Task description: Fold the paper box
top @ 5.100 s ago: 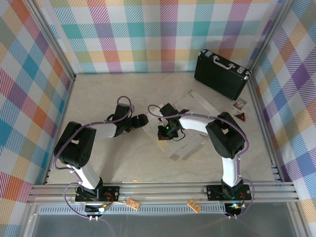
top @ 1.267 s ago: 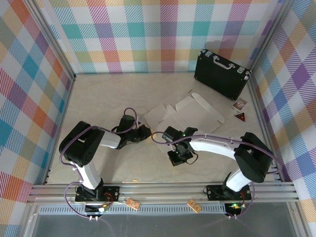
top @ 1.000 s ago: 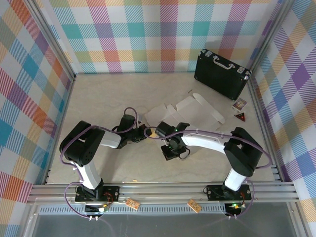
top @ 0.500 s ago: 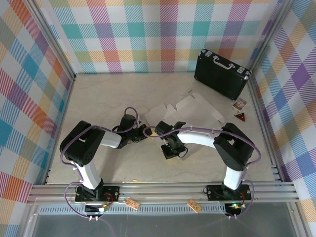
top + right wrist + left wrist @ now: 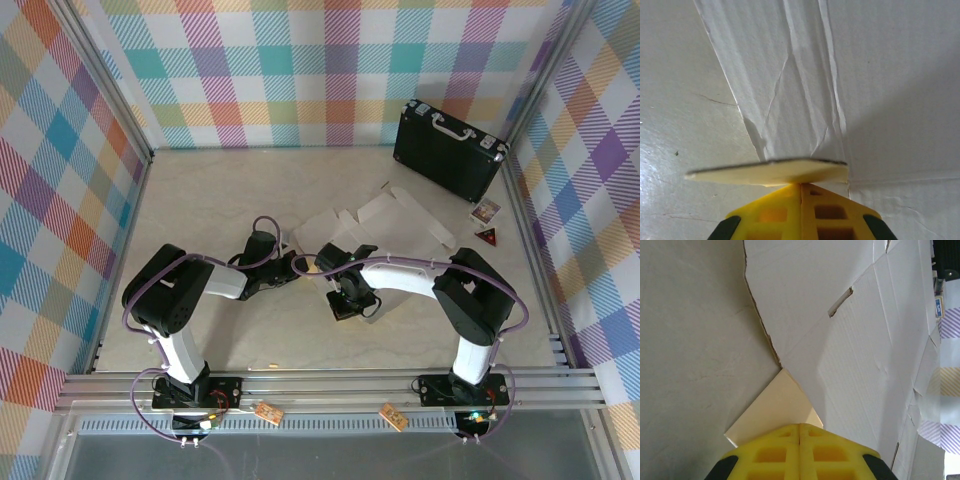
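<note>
paper box (image 5: pixel 400 225) lies flat, long axis near-left to far-right. left gripper (image 5: pixel 799 426) and right gripper (image 5: pixel 801 185) pinch its flaps; pale table (image 5: pixel 200 200), plaid walls (image 5: pixel 300 60)

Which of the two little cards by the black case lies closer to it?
The pale-bordered card, right beside the black case. The dark card with the red triangle lies farther from it.
</note>
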Available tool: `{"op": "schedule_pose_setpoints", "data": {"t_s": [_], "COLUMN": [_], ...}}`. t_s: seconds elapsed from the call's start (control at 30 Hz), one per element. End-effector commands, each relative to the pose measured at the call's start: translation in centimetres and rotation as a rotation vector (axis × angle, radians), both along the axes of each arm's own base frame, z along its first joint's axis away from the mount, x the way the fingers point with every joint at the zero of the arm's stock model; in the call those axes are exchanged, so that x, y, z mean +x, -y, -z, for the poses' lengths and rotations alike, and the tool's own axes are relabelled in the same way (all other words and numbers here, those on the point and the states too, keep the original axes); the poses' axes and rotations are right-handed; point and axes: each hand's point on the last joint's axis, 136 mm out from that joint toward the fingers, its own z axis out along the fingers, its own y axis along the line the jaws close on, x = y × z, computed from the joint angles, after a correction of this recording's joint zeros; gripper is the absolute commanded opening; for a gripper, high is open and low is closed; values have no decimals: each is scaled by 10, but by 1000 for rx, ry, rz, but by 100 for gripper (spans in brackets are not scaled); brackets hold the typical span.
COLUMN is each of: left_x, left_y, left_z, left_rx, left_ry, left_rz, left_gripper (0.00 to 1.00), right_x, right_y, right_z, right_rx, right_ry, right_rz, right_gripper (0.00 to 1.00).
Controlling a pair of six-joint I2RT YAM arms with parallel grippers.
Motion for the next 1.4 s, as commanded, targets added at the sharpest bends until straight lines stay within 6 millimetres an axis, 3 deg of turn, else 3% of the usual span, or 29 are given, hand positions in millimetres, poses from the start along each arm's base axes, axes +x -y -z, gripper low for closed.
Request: {"op": "schedule_pose_setpoints", "data": {"t_s": [0.0,0.17,0.43,0.77,1.03,1.13,1.37], "left_x": [-37,-37,-38,-37,-36,-35,-36], "left_y": [-33,-33,-34,-33,-32,-30,-29], "left_z": [67,67,69,67,66,67,67], "left_rx": [212,214,217,207,199,191,187], "left_ry": [-201,-202,-205,-196,-195,-198,-196], "left_rz": [-36,-39,-41,-42,-42,-38,-36], "left_gripper": [6,6,6,6,6,6,6], "right_x": [15,15,13,-15,-23,-22,-12], "right_y": [-16,-14,-12,-7,-12,-15,-11], "right_z": [-12,-17,-1,18,26,23,-5], "right_rx": [90,95,59,4,-37,-14,20], "right_ry": [70,79,45,-73,-91,-82,0], "right_rz": [-4,4,9,18,-4,-7,-25], "right_gripper": [3,3,3,4,3,3,3]}}
